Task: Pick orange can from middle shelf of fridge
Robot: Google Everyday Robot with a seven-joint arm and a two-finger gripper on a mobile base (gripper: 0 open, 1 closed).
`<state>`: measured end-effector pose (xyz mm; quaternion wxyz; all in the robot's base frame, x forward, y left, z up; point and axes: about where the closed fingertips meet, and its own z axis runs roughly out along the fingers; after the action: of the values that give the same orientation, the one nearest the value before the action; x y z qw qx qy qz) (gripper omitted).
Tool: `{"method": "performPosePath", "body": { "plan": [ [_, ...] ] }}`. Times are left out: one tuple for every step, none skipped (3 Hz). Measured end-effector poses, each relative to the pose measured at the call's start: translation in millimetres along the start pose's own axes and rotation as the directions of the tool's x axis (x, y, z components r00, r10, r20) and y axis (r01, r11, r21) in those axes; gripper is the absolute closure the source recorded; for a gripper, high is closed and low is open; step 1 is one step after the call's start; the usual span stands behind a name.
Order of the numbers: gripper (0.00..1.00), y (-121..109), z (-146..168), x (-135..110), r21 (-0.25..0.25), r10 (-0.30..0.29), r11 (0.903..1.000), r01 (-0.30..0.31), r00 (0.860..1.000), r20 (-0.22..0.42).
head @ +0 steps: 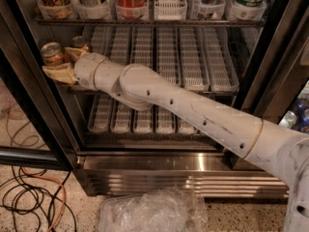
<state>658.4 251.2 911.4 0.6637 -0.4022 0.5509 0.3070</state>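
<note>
Upper left of the frame, my gripper [59, 64] clasps the orange can [52, 53] upright, just left of the middle shelf [203, 62], likely so it clears the fridge [145, 166] frame.

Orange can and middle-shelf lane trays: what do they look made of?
Orange can: likely metal, judging by its shiny silver rim; the gripper grips it left of the middle shelf. Lane trays: apparently matte white plastic, moulded with slots.
</note>
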Motion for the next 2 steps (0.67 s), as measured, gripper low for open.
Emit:
{"method": "performPosePath", "body": {
  "plan": [
    [1.00,0.0,0.0,0.0,0.000,0.000,1.0000,0.000,1.000,0.000],
    [1.00,1.0,-7.7,-1.0,-0.007,0.018,0.9998,-0.018,1.000,-0.013]
  ]
}}
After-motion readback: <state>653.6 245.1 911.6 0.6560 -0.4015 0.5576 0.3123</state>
